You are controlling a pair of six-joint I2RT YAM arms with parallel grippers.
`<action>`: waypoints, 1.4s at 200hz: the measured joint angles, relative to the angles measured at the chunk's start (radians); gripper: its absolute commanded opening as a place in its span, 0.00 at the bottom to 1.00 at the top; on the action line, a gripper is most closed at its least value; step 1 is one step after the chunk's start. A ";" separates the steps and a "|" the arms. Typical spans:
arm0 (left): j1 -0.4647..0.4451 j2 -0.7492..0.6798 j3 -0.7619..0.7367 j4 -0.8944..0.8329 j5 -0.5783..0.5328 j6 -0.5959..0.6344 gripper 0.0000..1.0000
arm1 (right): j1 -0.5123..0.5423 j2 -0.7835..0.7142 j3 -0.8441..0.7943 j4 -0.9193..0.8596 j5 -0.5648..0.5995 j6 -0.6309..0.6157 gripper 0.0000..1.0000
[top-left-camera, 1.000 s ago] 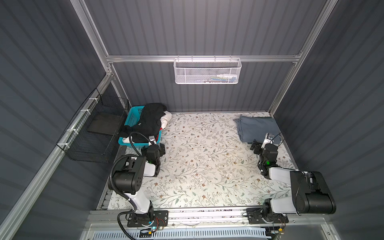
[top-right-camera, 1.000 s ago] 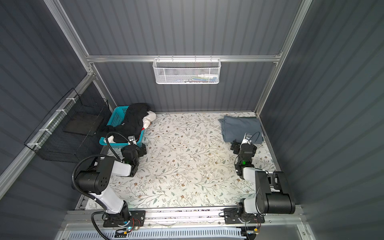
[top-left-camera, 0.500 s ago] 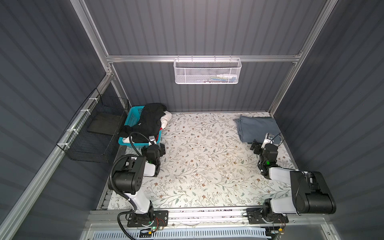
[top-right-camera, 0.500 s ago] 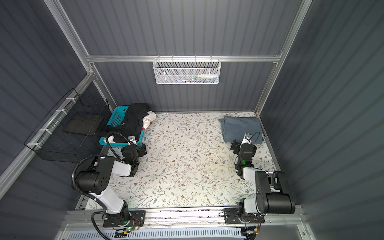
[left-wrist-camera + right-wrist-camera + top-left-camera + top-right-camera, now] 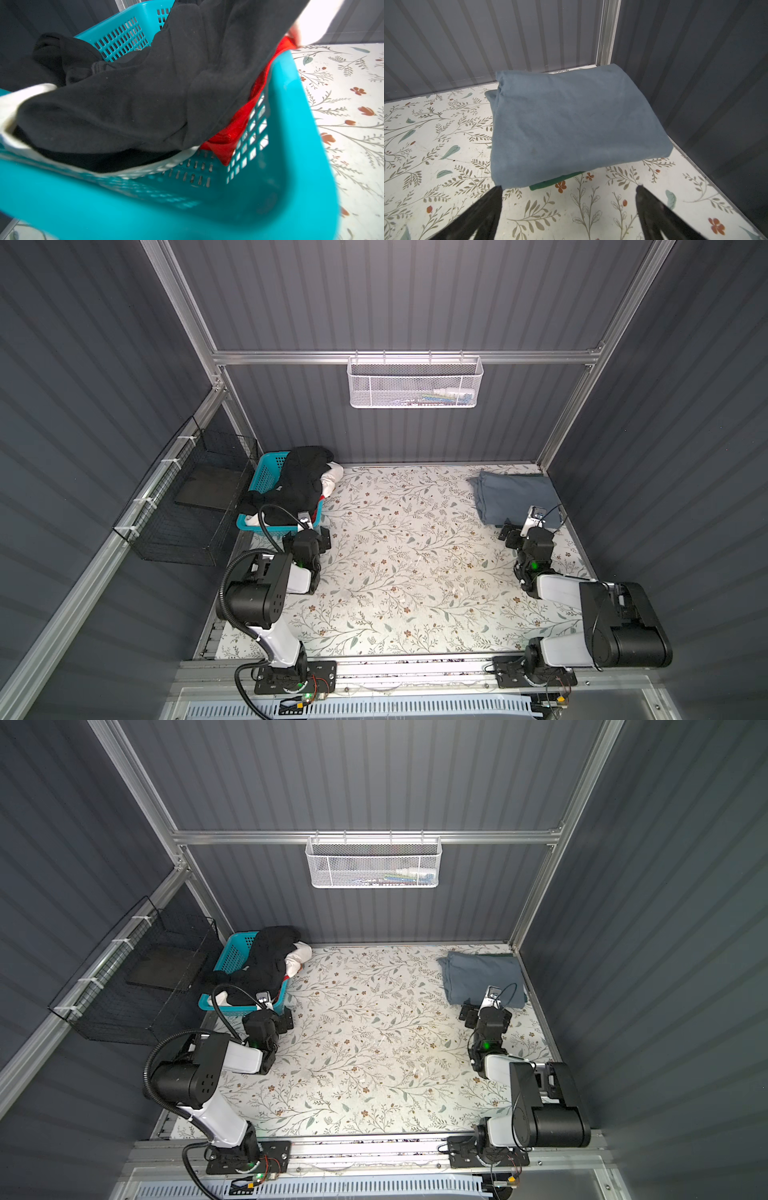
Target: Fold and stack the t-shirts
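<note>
Peering into the basket (image 5: 291, 124) through the left wrist view, you get only parts. The black shirt (image 5: 145, 93) drapes over the heap and covers most of it. The red shirt (image 5: 239, 124) shows as a strip pressed against the perforated wall. The white shirt (image 5: 10, 106) peeks out at the edges, blown out by glare at one corner.

Your left fingers (image 5: 326, 537) are cut out of that view altogether. In both top views they sit low over the desk (image 5: 415, 572) just beside the basket's near end, spread wide. The arm's own camera and cable hide their tips, and they hold nothing that you can see. The heap is beyond them, inside the basket and spilling over its rim.

Your right fingers (image 5: 483, 207) are spread wide with only bare desk between them. The blue-grey shirt (image 5: 571, 124) lies folded in the far right corner, just beyond the tips. One tip meets its near corner in the wrist view, and you cannot tell whether it touches. A green cloth (image 5: 550, 184) shows as a sliver under its near edge, the rest hidden.
</note>
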 measured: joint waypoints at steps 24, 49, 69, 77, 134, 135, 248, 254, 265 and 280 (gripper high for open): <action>-0.013 -0.053 -0.011 -0.046 -0.011 0.002 1.00 | 0.035 -0.061 0.024 -0.063 0.034 -0.021 0.99; -0.043 -0.158 0.018 -0.184 -0.047 -0.009 1.00 | 0.055 -0.154 0.035 -0.102 0.082 -0.010 0.99; -0.087 -0.210 0.039 -0.286 -0.077 -0.021 1.00 | 0.055 -0.226 0.056 -0.168 0.093 0.029 0.99; -0.105 -0.231 0.055 -0.348 -0.084 -0.032 1.00 | 0.055 -0.242 0.081 -0.213 0.093 0.051 0.99; -0.147 -0.276 0.471 -0.795 -0.184 -0.110 1.00 | 0.055 -0.363 0.260 -0.618 0.057 0.246 0.99; -0.148 -0.275 0.479 -0.801 -0.187 -0.111 1.00 | 0.055 -0.366 0.262 -0.624 0.055 0.249 0.99; -0.108 0.018 0.878 -1.197 -0.248 -0.211 0.95 | 0.055 -0.462 0.359 -1.046 -0.072 0.386 0.99; -0.106 0.029 0.896 -1.197 -0.236 -0.211 0.95 | 0.055 -0.462 0.359 -1.048 -0.077 0.387 0.99; -0.101 0.053 0.929 -1.199 -0.218 -0.212 0.91 | 0.055 -0.462 0.359 -1.052 -0.085 0.390 0.99; -0.098 0.095 0.979 -1.205 -0.200 -0.217 0.81 | 0.055 -0.460 0.359 -1.062 -0.095 0.391 0.99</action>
